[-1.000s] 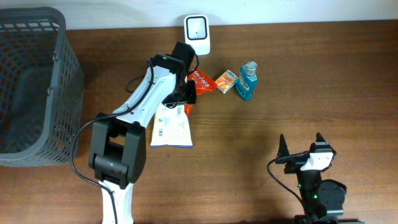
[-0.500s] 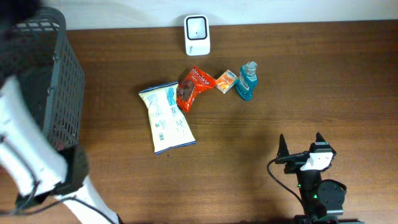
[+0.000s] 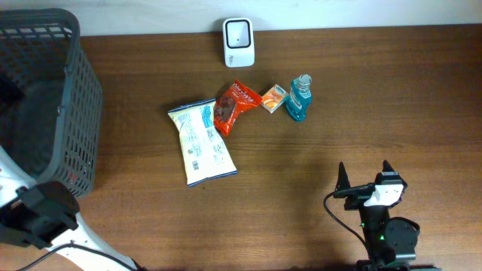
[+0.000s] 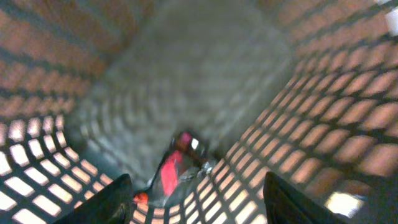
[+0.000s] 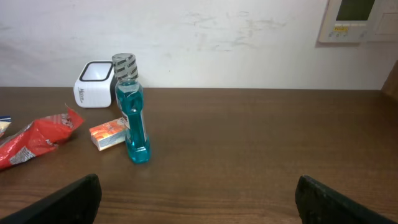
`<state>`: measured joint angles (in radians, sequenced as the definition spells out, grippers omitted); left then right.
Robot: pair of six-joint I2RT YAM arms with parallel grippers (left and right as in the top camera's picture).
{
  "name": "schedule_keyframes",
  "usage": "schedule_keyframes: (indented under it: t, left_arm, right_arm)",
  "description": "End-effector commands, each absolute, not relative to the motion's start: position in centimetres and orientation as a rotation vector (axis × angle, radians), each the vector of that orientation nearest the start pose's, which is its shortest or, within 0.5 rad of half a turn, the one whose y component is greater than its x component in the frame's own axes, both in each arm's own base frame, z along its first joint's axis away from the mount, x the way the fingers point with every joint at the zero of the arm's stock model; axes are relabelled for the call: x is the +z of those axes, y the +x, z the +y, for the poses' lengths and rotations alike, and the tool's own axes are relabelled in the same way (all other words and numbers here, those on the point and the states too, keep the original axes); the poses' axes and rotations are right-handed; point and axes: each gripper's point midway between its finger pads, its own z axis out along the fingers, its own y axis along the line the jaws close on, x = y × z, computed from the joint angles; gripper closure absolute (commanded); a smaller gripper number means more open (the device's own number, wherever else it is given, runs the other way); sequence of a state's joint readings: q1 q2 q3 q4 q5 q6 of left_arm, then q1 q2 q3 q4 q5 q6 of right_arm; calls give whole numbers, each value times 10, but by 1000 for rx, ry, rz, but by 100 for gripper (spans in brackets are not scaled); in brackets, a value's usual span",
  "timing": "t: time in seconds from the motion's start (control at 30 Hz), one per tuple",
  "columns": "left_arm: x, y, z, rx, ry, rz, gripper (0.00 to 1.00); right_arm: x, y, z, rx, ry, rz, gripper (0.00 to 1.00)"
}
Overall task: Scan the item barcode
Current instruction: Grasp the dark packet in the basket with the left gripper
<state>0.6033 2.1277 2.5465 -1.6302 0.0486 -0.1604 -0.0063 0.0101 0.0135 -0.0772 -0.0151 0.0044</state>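
Note:
In the left wrist view my left gripper (image 4: 205,205) hangs above the grey mesh basket (image 4: 323,124), its fingers wide apart with nothing between them. A red and silver packet (image 4: 175,175) lies blurred on the basket floor beyond the tips. The white scanner (image 3: 239,41) stands at the table's back edge. In front of it lie a red snack bag (image 3: 233,106), a white and blue chip bag (image 3: 202,141), a small orange box (image 3: 273,98) and a blue bottle (image 3: 299,98). My right gripper (image 3: 364,175) rests open near the front edge, far from all of them.
The basket (image 3: 75,83) fills the table's left end, and the left arm's base (image 3: 38,218) sits below it. From the right wrist, the bottle (image 5: 132,112), orange box (image 5: 109,134), red bag (image 5: 37,140) and scanner (image 5: 94,83) stand before a white wall.
The left arm has swung from beside the scanner to the far left and over the basket. The chip bag and red bag lie slightly shifted. The right arm has not moved.

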Motion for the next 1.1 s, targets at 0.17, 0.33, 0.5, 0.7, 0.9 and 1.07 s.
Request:
schedule_keyframes:
  t: [0.17,0.33,0.5,0.7,0.9,1.07]
  left_arm:
    - [132,337,205,-97,-1005,3024,35]
    - [100,316,188,-29,-946,3192,28]
    - [75,296,191,76,-949,3273,25]
    - [64,286,191,62,-976,3293,29]
    - [47,288,194,68,-981,3263,69]
    - [39,290,204,90,-1000,3227,43]
  right_arm:
    - [156,246,1,17,8,1648,2]
    - [156,246,1,17,8,1648,2]
    - [156,246,1,17,8,1648,2]
    - [156,246,1,17,8,1648,1]
    - [156,246,1,17,8,1648,1]
    - [156,246,1,17,8,1648,1]
